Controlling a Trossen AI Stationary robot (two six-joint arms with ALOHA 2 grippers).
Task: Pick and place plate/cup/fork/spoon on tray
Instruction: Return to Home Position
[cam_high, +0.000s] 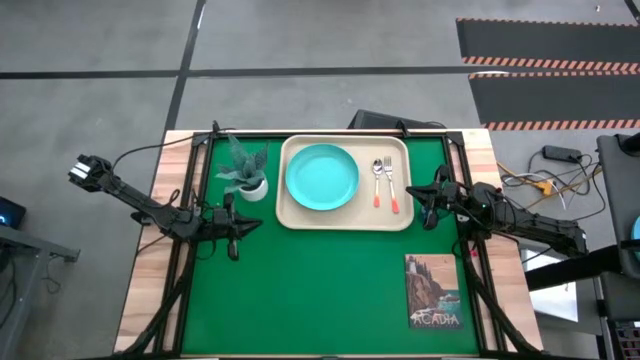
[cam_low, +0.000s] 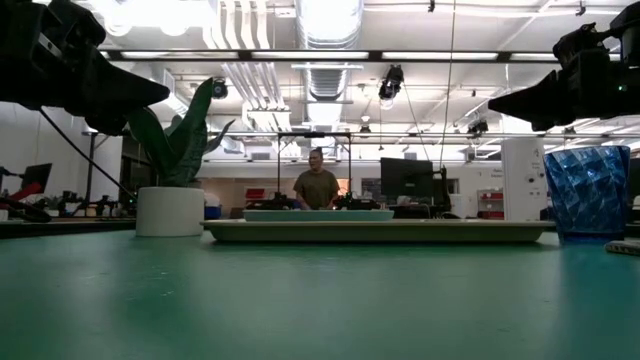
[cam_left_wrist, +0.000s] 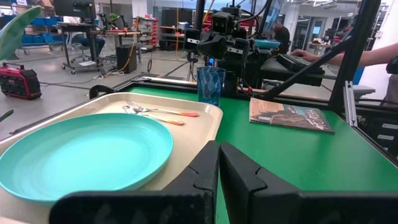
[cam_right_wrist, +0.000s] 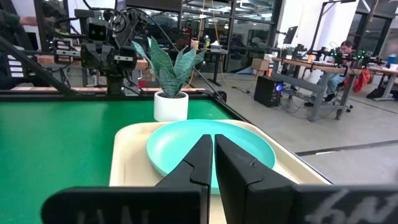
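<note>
Green counter (cam_high: 320, 290) seen from above, with clock directions taken from its centre. The beige tray (cam_high: 345, 219) lies at 12 o'clock, toward the far edge. On its 9 o'clock half rests the turquoise plate (cam_high: 322, 178); on its 3 o'clock half lie the spoon (cam_high: 378, 181) and the fork (cam_high: 391, 184), side by side with their orange-red handles pointing toward 6 o'clock. A picture book (cam_high: 434, 291) lies flat at 4 o'clock. A white-potted plant (cam_high: 246, 170) stands just beside the tray at 10 o'clock. The blue cup (cam_left_wrist: 211, 85) stands on the counter just off the tray at 2 o'clock, beside the right claw (cam_high: 427, 207), whose fingers are pressed together and empty. The left claw (cam_high: 234, 243), at 9 o'clock near the plant, is likewise closed on nothing.
</note>
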